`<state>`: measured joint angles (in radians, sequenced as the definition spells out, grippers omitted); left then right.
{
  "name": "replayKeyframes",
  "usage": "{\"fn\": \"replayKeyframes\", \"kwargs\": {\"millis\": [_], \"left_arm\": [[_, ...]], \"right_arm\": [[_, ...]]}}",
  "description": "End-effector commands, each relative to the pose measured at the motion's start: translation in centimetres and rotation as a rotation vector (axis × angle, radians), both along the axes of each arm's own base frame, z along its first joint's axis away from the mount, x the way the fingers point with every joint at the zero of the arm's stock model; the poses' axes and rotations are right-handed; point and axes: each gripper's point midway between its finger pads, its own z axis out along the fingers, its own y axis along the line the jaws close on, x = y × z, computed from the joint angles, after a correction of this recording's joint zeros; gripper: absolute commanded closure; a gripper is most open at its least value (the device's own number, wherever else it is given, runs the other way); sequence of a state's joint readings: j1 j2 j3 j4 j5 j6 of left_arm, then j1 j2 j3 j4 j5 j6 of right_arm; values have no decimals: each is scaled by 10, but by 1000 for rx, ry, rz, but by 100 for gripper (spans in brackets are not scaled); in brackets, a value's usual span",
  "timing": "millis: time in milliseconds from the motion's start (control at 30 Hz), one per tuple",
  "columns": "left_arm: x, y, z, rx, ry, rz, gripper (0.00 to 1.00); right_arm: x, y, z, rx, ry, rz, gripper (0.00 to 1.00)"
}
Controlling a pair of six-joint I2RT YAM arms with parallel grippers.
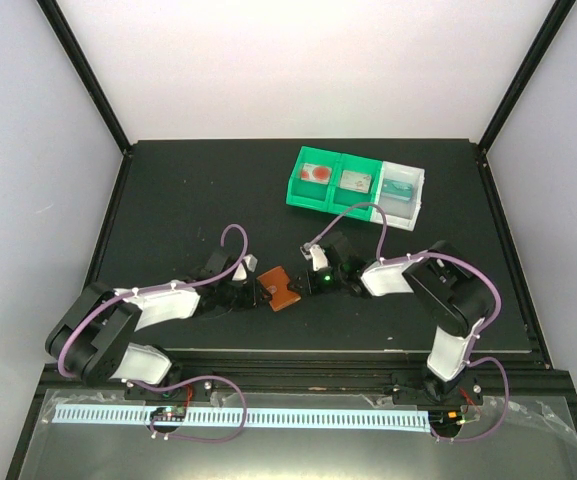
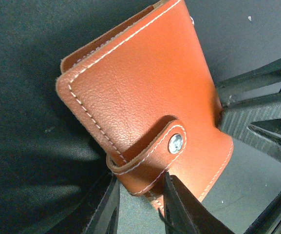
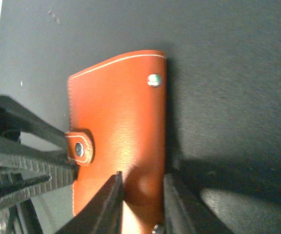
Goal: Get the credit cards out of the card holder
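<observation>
The card holder is a reddish-brown leather wallet, closed, with its tab snapped over the edge. It lies on the black mat between my two grippers. No credit cards show; they are hidden inside or out of view. My left gripper is at the holder's tab edge. In the left wrist view its jaws stand apart on either side of the tab loop of the holder, with mat showing between them. My right gripper is at the opposite edge. In the right wrist view its jaws close on the spine edge of the holder.
Two green bins and a white bin stand side by side at the back right of the mat, each with small items inside. The mat's front edge runs just behind the arm bases.
</observation>
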<state>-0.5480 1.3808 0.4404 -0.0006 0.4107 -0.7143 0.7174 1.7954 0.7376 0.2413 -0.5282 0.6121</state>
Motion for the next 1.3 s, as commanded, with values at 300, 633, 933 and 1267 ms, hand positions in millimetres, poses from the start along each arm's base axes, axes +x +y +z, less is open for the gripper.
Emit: {"fn": "replayKeyframes", "kwargs": {"millis": [300, 633, 933, 1267], "left_arm": [[3, 10, 18, 40, -42, 46, 61], [-4, -36, 81, -88, -149, -72, 46], [0, -61, 66, -72, -117, -130, 43], [4, -63, 32, -6, -67, -131, 47]], "right_arm": [[-14, -9, 28, 67, -3, -27, 99], [-23, -41, 45, -55, -71, -149, 99], [-34, -48, 68, -51, -125, -207, 99], [-45, -45, 75, -20, -151, -172, 99]]}}
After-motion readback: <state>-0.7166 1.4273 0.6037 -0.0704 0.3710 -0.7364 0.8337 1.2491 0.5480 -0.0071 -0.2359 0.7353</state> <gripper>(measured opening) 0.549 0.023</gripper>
